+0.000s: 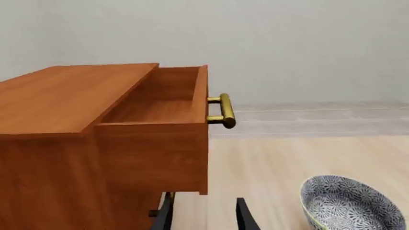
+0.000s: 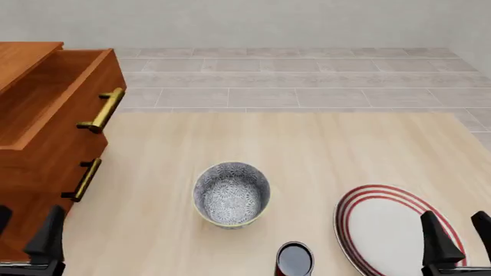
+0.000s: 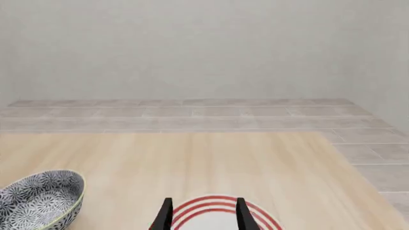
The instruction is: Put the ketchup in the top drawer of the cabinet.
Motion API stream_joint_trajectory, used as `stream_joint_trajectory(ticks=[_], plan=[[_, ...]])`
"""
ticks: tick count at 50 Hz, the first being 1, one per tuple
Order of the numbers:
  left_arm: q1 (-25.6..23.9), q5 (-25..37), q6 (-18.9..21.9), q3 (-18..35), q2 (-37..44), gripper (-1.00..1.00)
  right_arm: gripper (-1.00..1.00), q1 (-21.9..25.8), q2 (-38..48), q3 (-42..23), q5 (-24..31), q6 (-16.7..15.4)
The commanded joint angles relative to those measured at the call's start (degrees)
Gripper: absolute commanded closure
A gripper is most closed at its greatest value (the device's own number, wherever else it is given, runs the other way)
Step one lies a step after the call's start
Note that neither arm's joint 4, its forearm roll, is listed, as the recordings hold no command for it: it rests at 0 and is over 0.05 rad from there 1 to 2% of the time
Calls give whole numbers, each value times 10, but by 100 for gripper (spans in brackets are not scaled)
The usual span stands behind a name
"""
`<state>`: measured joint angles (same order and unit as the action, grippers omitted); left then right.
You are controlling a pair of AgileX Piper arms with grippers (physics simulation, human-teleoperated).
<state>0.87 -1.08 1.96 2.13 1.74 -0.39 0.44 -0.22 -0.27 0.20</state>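
The ketchup (image 2: 295, 260) stands upright at the table's near edge, its dark round end facing up, between the bowl and the plate. At the left is the reddish-brown cabinet (image 2: 23, 57) (image 1: 64, 96). Its top drawer (image 2: 46, 95) (image 1: 153, 153) is pulled out and holds nothing that I can see; the brass handle (image 2: 100, 109) (image 1: 222, 110) faces the table. My left gripper (image 2: 23, 230) (image 1: 204, 218) is open and empty, low beside the cabinet's front. Over the plate, my right gripper (image 2: 460, 236) (image 3: 204, 215) is open and empty, right of the ketchup.
A patterned grey bowl (image 2: 231, 194) (image 1: 348, 203) (image 3: 38, 199) sits mid-table, just behind the ketchup. A white plate with red rings (image 2: 383, 227) (image 3: 221, 205) lies at the near right. The lower drawer (image 2: 46, 190) is shut, with its handle (image 2: 83, 179) sticking out.
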Motion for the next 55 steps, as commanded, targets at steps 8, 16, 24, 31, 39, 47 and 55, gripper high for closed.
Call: stream_joint_trajectory(ticks=[8, 16, 24, 31, 39, 47, 55], plan=[[-104, 140, -17, 67, -17, -100, -100, -4, -3, -8, 1, 2], [-198, 218, 26, 123, -17, -100, -100, -5, -3, -6, -1, -3], [-287, 212, 10, 155, 65, -100, -100, 7, 7, -1, -6, -10], [-353, 113, 45, 127, 163, -100, -100, 12, 5, -4, -2, -11], [-402, -6, 46, 115, 299, -100, -100, 10, 2, -4, 0, -12], [-468, -99, 74, 133, 409, -100, -100, 11, 1, -1, -1, -11], [-464, -177, 76, 138, 509, -100, -100, 0, -3, -2, 2, -2]])
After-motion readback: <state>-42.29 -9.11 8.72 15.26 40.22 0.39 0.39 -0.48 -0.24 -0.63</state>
